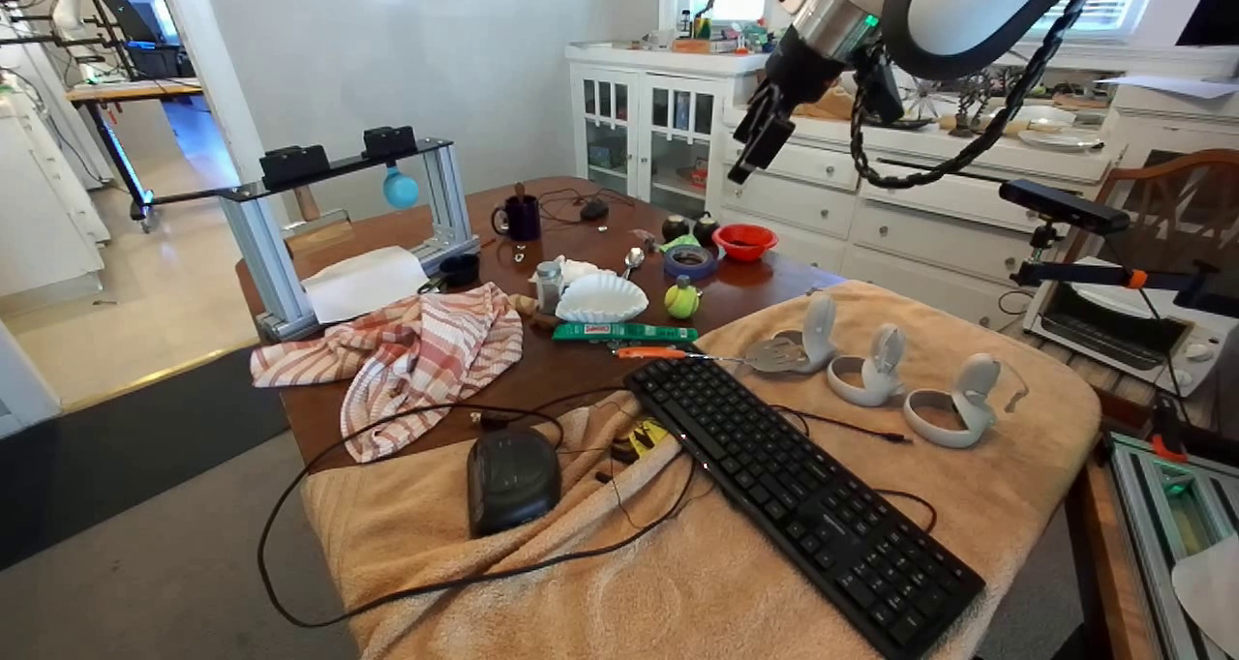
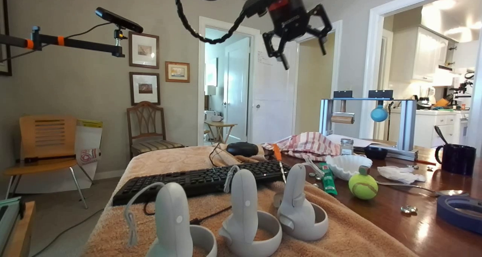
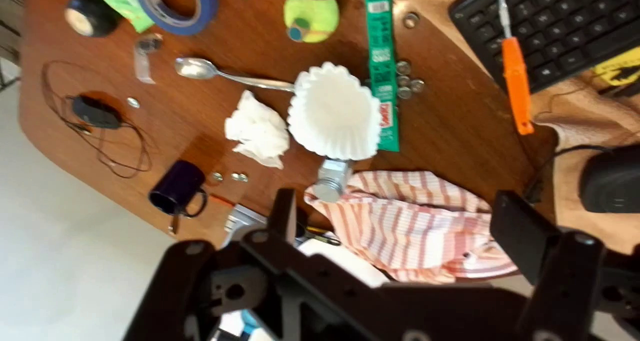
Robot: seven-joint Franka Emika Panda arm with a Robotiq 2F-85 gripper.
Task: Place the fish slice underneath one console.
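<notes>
The fish slice has an orange handle (image 1: 650,352) and a slotted metal head (image 1: 774,354). It lies across the keyboard's far end, its head against the ring of the nearest of three white consoles, hand controllers with rings (image 1: 820,326) (image 1: 879,360) (image 1: 953,413). I cannot tell whether the head is under that ring. In an exterior view the orange handle (image 2: 277,152) shows, while the head is mostly hidden behind the nearest console (image 2: 295,196). In the wrist view only the handle (image 3: 516,83) and some shaft show. My gripper (image 1: 743,150) (image 2: 305,60) (image 3: 395,206) is open and empty, high above the table.
A black keyboard (image 1: 803,495) and mouse-like black device (image 1: 513,481) with loose cables lie on the tan towel (image 1: 619,583). A white fluted bowl (image 1: 602,299), green tube (image 1: 624,332), tennis ball (image 1: 681,299) and striped cloth (image 1: 426,341) lie nearby. A metal frame (image 1: 339,171) stands behind.
</notes>
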